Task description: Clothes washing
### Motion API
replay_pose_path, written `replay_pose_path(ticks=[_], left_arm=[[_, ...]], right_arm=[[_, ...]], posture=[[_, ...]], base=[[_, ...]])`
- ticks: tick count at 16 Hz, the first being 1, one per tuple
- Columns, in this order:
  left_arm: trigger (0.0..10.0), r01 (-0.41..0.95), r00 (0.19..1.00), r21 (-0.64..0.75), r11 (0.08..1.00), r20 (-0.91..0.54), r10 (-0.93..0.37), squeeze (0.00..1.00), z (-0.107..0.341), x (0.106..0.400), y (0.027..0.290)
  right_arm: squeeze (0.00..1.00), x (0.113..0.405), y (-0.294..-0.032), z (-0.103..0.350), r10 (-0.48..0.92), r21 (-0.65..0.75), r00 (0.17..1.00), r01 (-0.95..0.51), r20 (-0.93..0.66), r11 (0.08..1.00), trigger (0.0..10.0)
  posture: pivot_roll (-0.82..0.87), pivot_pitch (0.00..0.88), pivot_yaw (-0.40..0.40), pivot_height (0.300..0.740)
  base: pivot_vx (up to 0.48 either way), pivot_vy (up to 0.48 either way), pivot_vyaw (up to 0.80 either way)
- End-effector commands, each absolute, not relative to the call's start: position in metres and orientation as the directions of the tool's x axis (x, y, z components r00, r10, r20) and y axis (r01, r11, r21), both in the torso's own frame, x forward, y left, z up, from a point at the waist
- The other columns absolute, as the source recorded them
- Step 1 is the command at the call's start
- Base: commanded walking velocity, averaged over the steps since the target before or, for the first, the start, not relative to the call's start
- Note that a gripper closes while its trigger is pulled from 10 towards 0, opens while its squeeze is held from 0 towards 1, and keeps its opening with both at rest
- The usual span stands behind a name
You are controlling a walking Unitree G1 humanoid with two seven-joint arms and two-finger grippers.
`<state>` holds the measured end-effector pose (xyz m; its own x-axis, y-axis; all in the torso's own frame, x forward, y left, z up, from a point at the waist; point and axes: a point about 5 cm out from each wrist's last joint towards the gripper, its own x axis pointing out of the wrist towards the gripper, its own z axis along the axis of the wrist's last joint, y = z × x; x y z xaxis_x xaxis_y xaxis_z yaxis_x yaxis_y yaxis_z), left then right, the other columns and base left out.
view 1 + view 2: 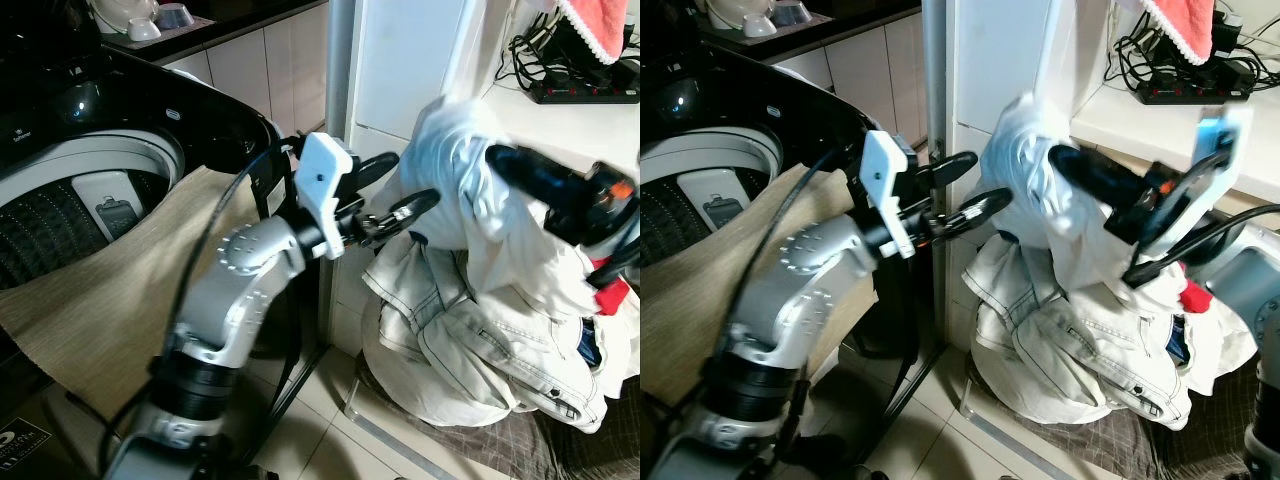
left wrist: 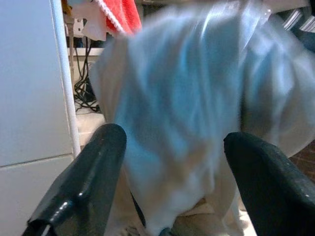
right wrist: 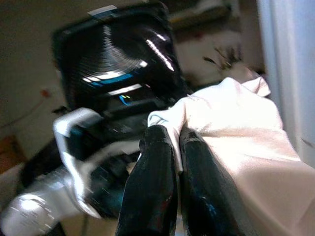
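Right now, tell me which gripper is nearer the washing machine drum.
Left. The left gripper hovers open beside the machine, reaching toward the lifted white garment. The right gripper grips that garment, farther from the drum.

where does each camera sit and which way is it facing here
Left and right eye views: on the head, looking down at the washing machine and laundry pile; both arms show.
Left wrist view: along the open left tool toward the white garment.
Right wrist view: along the right tool, pinching that garment, facing the washer.
Shared: the white garment.
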<state>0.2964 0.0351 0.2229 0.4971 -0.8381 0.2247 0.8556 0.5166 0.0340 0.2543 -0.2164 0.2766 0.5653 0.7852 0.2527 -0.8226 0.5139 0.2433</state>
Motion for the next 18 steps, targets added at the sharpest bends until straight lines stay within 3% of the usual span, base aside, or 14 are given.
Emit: replay_pose_path(ticks=[1, 2, 5, 9, 14, 16, 18], left_arm=[[10.0, 0.857, 0.487, 0.034, 0.514, 0.271, -0.83, 1.0, 0.232, 0.296, 0.031], [10.0, 0.888, 0.44, -0.016, 0.46, 0.32, -0.839, 0.0, 0.237, 0.291, 0.028], [10.0, 0.958, 0.28, -0.174, 0.227, 0.415, -0.866, 0.0, 0.237, 0.269, 0.022], [10.0, 0.953, 0.23, -0.28, 0.116, 0.422, -0.877, 0.0, 0.226, 0.26, 0.028], [10.0, 0.899, 0.316, -0.426, 0.1, 0.475, -0.821, 0.0, 0.225, 0.27, 0.037], [10.0, 0.92, 0.317, -0.351, 0.176, 0.402, -0.859, 0.0, 0.221, 0.27, 0.03], [10.0, 0.923, 0.305, -0.348, 0.164, 0.403, -0.863, 0.0, 0.223, 0.268, 0.022]], right_arm=[[0.0, 0.247, -0.21, 0.289, 0.804, 0.204, 0.519, -0.855, 0.291, 0.477, 0.0], [0.0, 0.247, -0.208, 0.287, 0.807, 0.206, 0.521, -0.853, 0.277, 0.479, 0.0], [0.0, 0.248, -0.203, 0.281, 0.813, 0.225, 0.522, -0.851, 0.259, 0.475, 0.0], [0.0, 0.247, -0.203, 0.279, 0.81, 0.232, 0.535, -0.842, 0.24, 0.488, 0.0], [0.0, 0.248, -0.203, 0.277, 0.805, 0.233, 0.547, -0.834, 0.232, 0.5, 0.0], [0.0, 0.247, -0.2, 0.277, 0.809, 0.236, 0.537, -0.84, 0.24, 0.488, 0.0], [0.0, 0.247, -0.194, 0.274, 0.814, 0.239, 0.532, -0.843, 0.234, 0.483, 0.0]], posture=[[-0.15, 0.0, 0.007, 0.74], [-0.15, 0.0, 0.007, 0.74], [-0.15, 0.0, 0.007, 0.74], [-0.15, 0.0, 0.007, 0.74], [-0.14, 0.0, 0.012, 0.74], [-0.14, 0.0, 0.014, 0.74], [-0.14, 0.0, 0.016, 0.74]], base=[[0.0, 0.0, 0.0], [0.0, 0.0, 0.0], [0.0, 0.0, 0.0], [0.0, 0.0, 0.0], [0.0, 0.0, 0.0], [0.0, 0.0, 0.0], [0.0, 0.0, 0.0]])
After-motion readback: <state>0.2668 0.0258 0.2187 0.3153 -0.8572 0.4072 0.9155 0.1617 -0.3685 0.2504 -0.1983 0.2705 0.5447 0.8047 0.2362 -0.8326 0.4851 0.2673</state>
